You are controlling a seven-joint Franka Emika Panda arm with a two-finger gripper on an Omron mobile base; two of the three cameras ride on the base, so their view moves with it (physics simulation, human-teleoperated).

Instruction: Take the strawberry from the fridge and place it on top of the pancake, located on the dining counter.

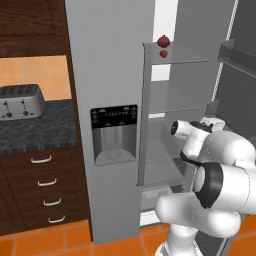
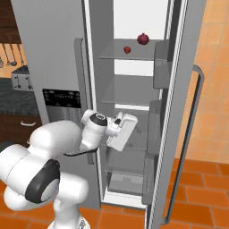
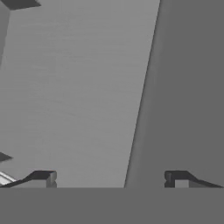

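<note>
Tiny bright red strawberry (image 2: 127, 49) sits on upper glass shelf (image 2: 134, 56) of tall grey fridge (image 2: 53, 53), well above empty, wide-open gripper (image 3: 109, 178) — needs reach up.

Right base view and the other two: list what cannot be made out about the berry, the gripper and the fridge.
- Tiny red strawberry: too small in both base views to show stem or surface.
- Gripper: in the left base view the white arm hides it; the hand view shows its fingertips apart, nothing between them.
- Tall grey fridge: its top is cut off by the upper edge of both base views; the arm covers part of its middle and lower shelves.
</note>
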